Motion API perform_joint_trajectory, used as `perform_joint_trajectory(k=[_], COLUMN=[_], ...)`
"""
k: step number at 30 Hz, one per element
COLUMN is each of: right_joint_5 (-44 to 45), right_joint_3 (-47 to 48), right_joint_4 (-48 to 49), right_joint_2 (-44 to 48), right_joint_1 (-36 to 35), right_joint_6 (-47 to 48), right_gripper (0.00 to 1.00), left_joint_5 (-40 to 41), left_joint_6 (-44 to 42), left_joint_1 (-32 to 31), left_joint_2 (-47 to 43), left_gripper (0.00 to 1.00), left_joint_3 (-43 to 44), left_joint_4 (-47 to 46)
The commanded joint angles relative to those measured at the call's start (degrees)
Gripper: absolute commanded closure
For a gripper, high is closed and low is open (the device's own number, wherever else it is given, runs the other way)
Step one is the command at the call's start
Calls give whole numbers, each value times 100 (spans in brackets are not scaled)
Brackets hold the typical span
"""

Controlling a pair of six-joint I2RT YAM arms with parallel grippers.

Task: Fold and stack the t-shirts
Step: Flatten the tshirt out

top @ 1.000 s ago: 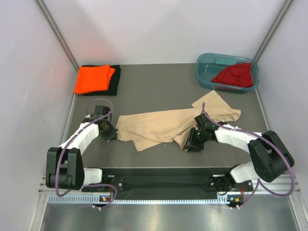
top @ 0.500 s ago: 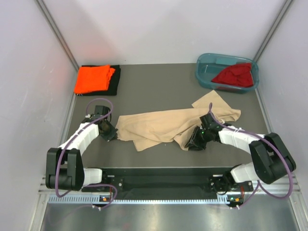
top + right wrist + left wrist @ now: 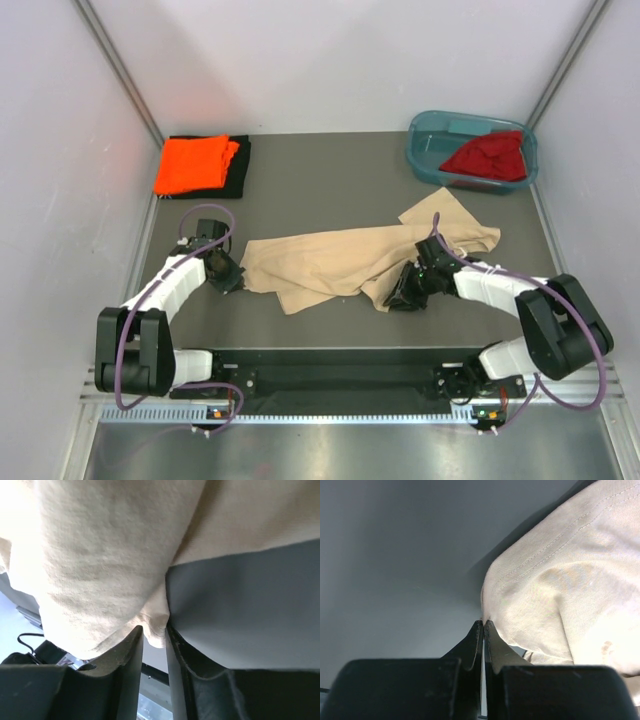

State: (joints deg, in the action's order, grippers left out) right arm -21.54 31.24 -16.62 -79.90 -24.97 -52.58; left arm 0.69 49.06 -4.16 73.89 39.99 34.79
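Left tool and right tool, arms low, pinch beige t-shirt ends.

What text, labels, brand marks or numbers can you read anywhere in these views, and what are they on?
None can be read in any view.
No print, tag or logo shows on the beige t-shirt, the orange t-shirt, the black t-shirt, the dark red t-shirt or the teal tub.
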Motion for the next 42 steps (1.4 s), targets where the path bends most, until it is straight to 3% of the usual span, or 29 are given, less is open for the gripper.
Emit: perform_joint_trajectory(k=[1,4,8,12,20,27,35,42], right_joint_5=[1099,1178,1266,1389,1917,1732,1460,933], right_joint_3=[-400,-277,-136,240,2182,4651,7339,8468], right_joint_4=[-570,-500,-342,-675,-2440,-3198,-3725,-3630], right_joint_2=[-254,-465,-492,173,1485,1258,319,-105], right_joint_1=[-25,-8,62,246,1292,2671,3419,3763], right_joint_6=[327,345,555,906,1961,2428,2340,2050], right_gripper=[79,100,100,100,100,100,100,100], left_joint_5=[2,-42,-262,-324,159,432,774,793], left_joint_6=[-37,-19,-98,-282,-968,-1100,-1372,-1575], left_joint_1=[30,30,30,30,30,30,38,38], left_joint_2=[-76,-41,82,65,-507,-472,195,565], left_gripper=[100,100,100,100,100,100,100,100], left_joint_3=[62,44,149,351,1177,2873,5103,6292], left_joint_4=[-33,-77,19,169,529,688,1030,1074])
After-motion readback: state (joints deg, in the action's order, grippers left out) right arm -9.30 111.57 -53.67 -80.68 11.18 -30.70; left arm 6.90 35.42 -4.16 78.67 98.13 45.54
